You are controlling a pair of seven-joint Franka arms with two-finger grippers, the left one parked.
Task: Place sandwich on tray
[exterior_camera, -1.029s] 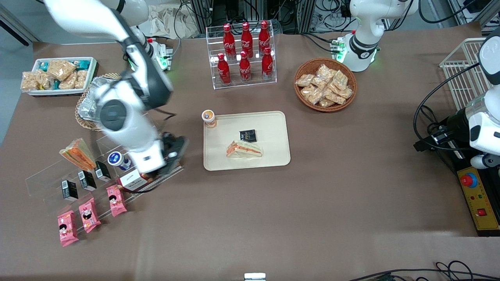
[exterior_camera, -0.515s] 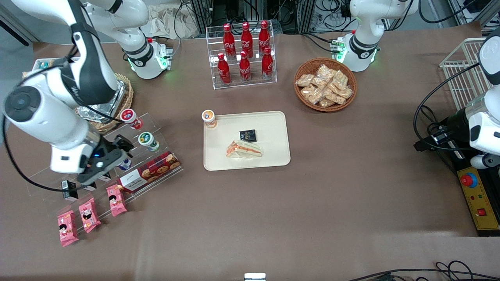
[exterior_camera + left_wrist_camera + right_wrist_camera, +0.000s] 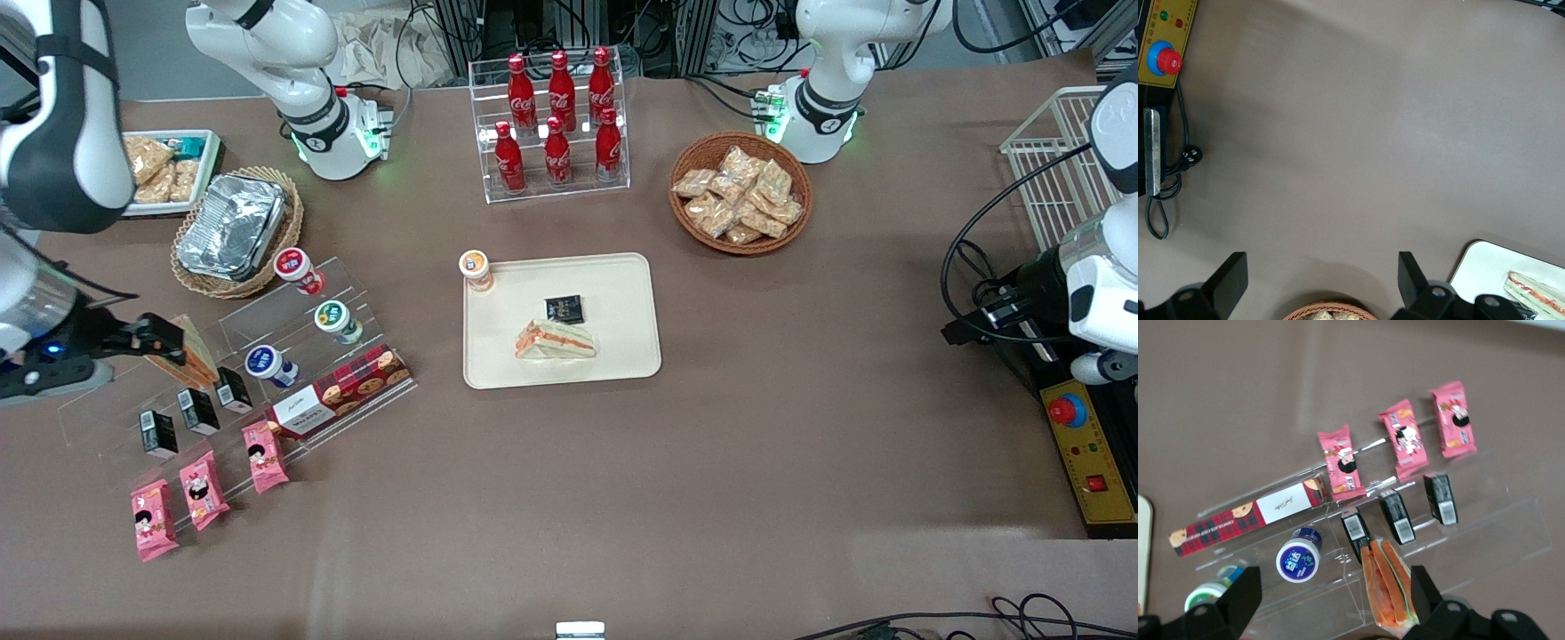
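The jaws stand wide apart and hold nothing. The gripper hangs at the working arm's end of the table, over the clear acrylic display rack, with the small orange-striped wedge sandwich on the rack just beside its tip. In the right wrist view the two fingers frame that same striped wedge, the blue-lidded cup, three small black boxes and three pink snack packs on the rack's steps, along with the long red plaid cookie box.

Half a second ago the gripper sat lower over the rack's middle, covering the blue-lidded cup and the black boxes; a second ago it was nearer the tray, above the cookie box. It has since swung outward toward the table's edge and risen, so the cups, boxes and the foil container in its wicker basket are now uncovered.

The sandwich lies flat on the tray, in the half nearer the front camera, apart from the gripper. It has not moved across the three frames. A small black packet lies on the tray just above it, and an orange-lidded cup stands at the tray's corner, both unchanged.
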